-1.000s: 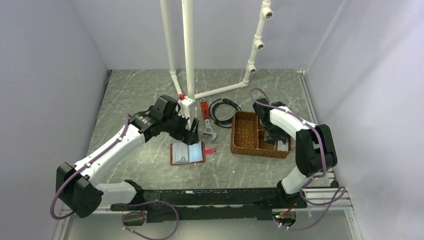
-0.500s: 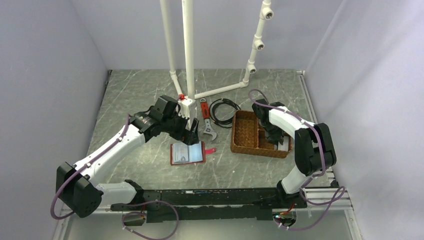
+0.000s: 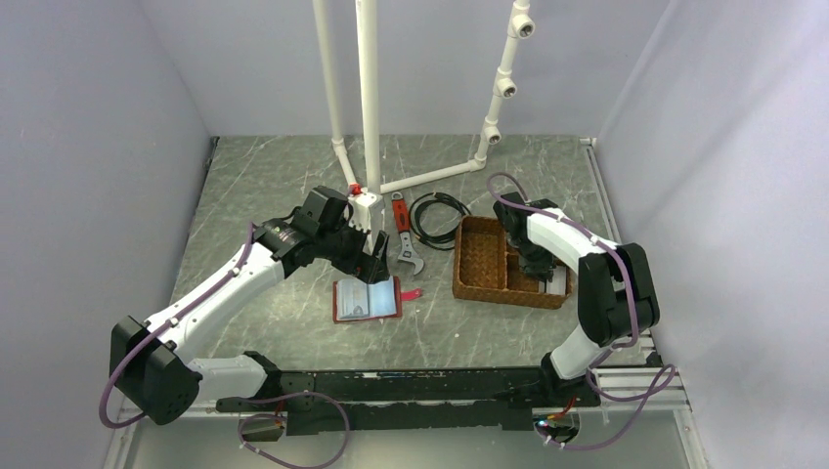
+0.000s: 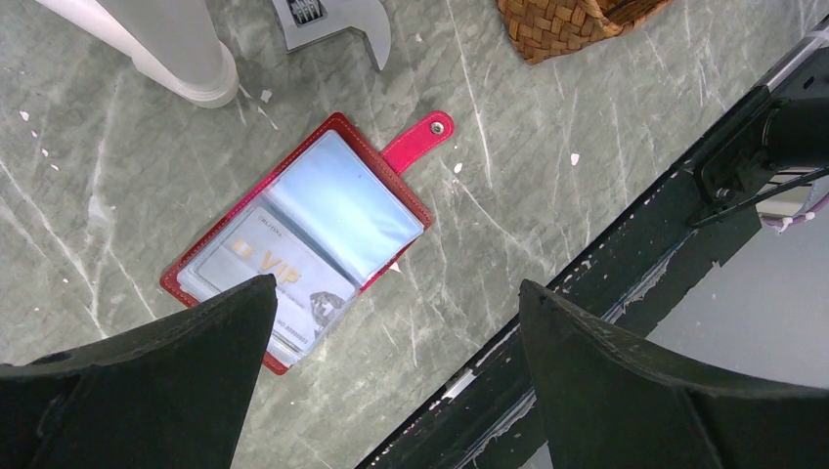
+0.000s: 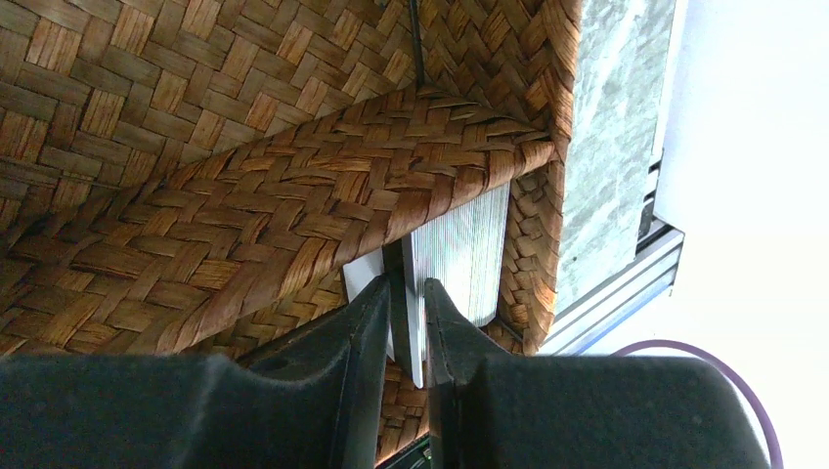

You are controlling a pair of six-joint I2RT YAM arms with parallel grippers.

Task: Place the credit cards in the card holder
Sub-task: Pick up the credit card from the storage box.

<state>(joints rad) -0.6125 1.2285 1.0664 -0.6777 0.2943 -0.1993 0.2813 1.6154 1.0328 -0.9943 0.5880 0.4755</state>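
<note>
Red card holder (image 4: 298,239), brown woven tray (image 5: 244,195), seemingly ribbed pale cards (image 5: 459,254)

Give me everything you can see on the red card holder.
The card holder lies open and flat on the marble table, red leather-like cover with stitched edging, its snap tab pointing toward the woven tray. Clear pockets face up; the one away from the tab shows a card printed VIP, the other looks pale blue. The open left gripper hovers above, not touching.

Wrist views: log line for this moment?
left hand: open, over card holder | card holder: open flat, VIP card inside | right hand: closing on credit card in woven tray
</note>
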